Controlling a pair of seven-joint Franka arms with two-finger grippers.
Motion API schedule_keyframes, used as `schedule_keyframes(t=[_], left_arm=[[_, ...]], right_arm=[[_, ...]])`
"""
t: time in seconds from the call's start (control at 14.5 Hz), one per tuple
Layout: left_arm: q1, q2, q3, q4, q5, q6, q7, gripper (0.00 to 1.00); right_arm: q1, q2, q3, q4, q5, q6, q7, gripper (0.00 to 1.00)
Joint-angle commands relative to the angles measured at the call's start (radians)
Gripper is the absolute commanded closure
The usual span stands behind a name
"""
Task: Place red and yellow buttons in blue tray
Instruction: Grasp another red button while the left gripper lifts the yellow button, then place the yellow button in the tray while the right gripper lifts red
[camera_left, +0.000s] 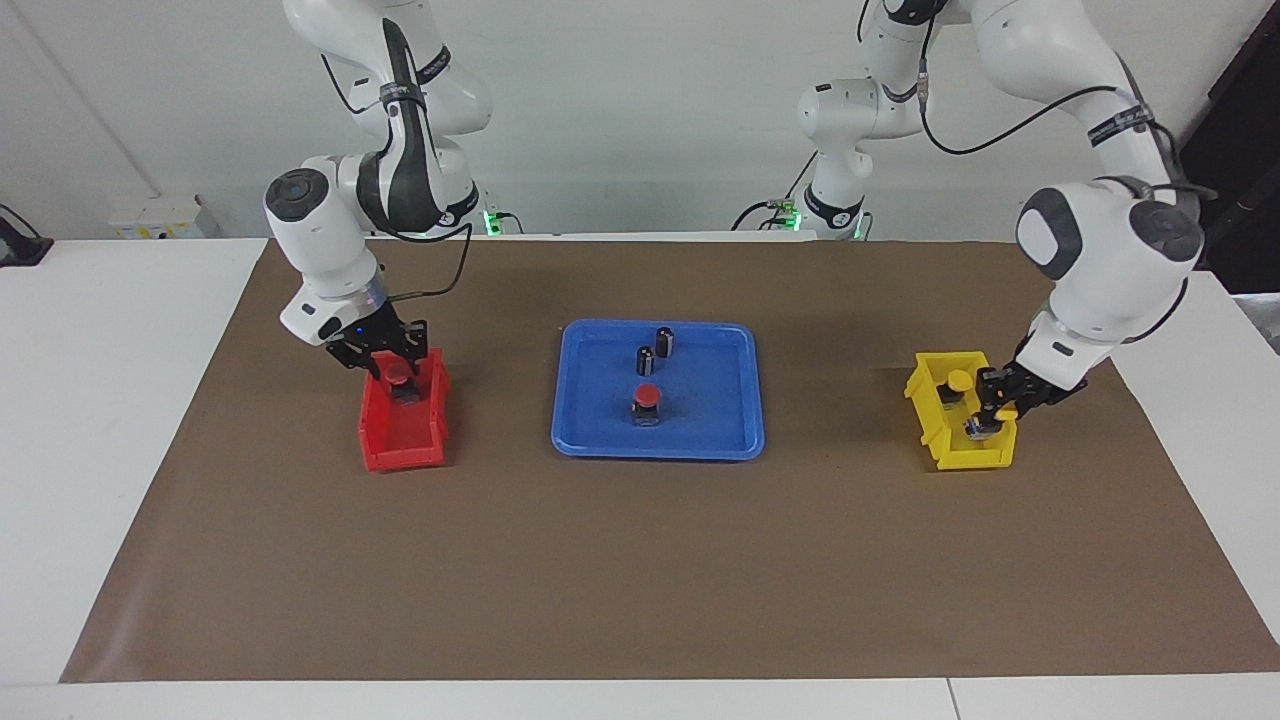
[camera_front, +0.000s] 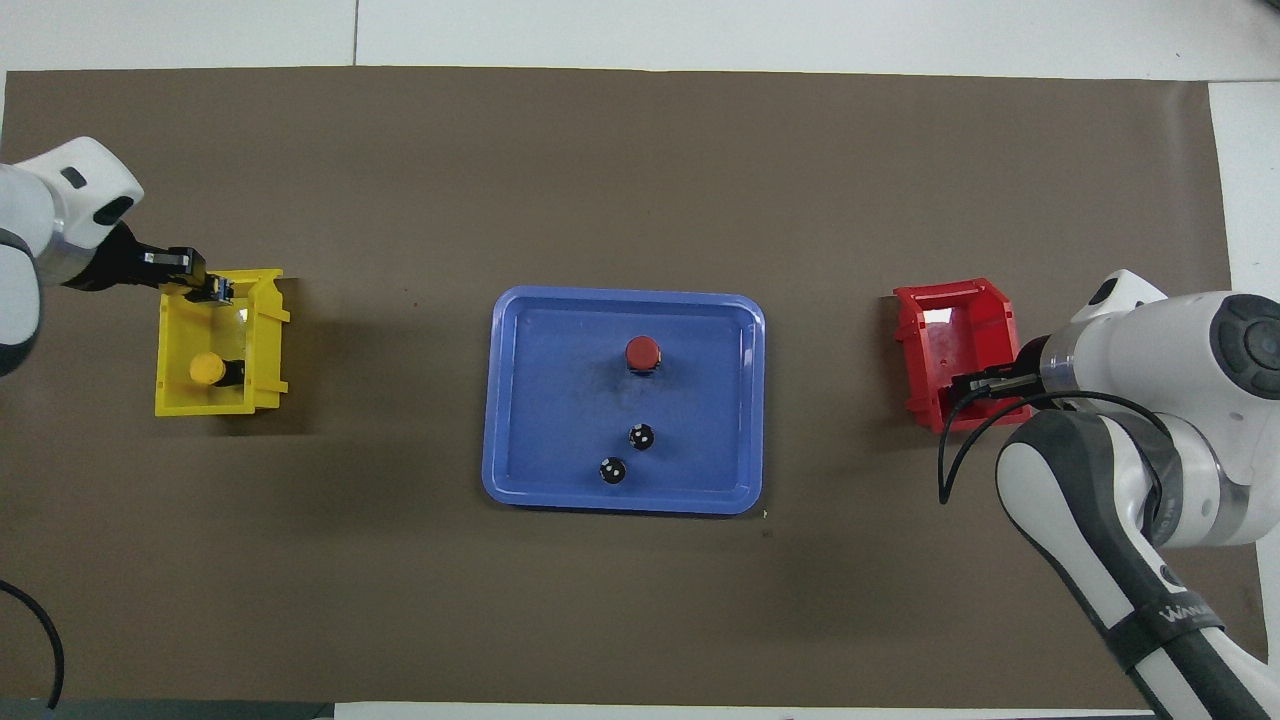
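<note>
So the bench (camera_left: 640, 560) is laid out by colour — blue tray (camera_left: 735, 440) in the middle as the goal, red bin (camera_left: 400, 455) at the right arm's end, yellow bin (camera_left: 965, 460) at the left's. One red button (camera_left: 647, 396) stands in the tray beside two dark cylinders (camera_left: 655, 350). The left pincer (camera_left: 985, 420) is clenched on a yellow button (camera_left: 975, 428) in its bin; another yellow button (camera_left: 958, 381) waits there. The right pincer (camera_left: 385, 362) straddles the red bin's button (camera_left: 398, 378) — whether it grips, I cannot tell.

Only readable text: partial white lettering "WA…" on a dark band (camera_front: 1170, 615) round the right arm, overhead view. Rest of the word unclear.
</note>
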Motion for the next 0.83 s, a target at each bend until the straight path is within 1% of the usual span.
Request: schedule_keyframes(t=[0.0,0.14,0.21,0.28,0.34,0.41,0.48,0.55,0.62,0.76], left_arm=[[-0.182,0.003,0.007,0.121,0.065,-0.147,-0.246,0.99],[-0.310,-0.017,0.003,0.083,0.048,-0.131,-0.457,0.99],[-0.353,-0.033,0.002,0.053,0.001,-0.114,-0.512,0.99],[-0.391,-0.052,0.002,-0.008,-0.070,-0.077,-0.525,0.99],[-0.448,-0.071,0.002,-0.091,-0.102,-0.004,-0.539,0.99],[-0.514,-0.077,0.002,-0.178,-0.109,0.094,-0.589,0.99],[-0.549,-0.068,0.002,-0.228,-0.109,0.185,-0.650,0.99],[-0.571,-0.057,0.002,-0.253,-0.109,0.240,-0.674,0.99],[-0.577,-0.030,0.002,-0.257,-0.110,0.262,-0.678,0.99],[-0.594,-0.002,0.001,-0.261,-0.115,0.300,-0.689,0.99]], right_arm=[[-0.006,-0.005,0.004,-0.029,0.022,0.047,-0.033,0.40],[-0.006,-0.005,0.004,-0.035,0.022,0.048,-0.032,0.40],[-0.006,-0.008,0.004,-0.044,0.022,0.048,-0.032,0.40],[-0.008,-0.011,0.004,-0.052,0.022,0.051,-0.033,0.41],[-0.009,-0.013,0.004,-0.058,0.022,0.063,-0.035,0.41],[-0.012,-0.013,0.004,-0.066,0.022,0.070,-0.042,0.41],[-0.014,-0.014,0.004,-0.069,0.022,0.071,-0.047,0.42],[-0.014,-0.014,0.004,-0.069,0.022,0.071,-0.048,0.42],[-0.016,-0.014,0.004,-0.069,0.022,0.071,-0.048,0.48],[-0.017,-0.014,0.004,-0.069,0.022,0.069,-0.050,0.62]])
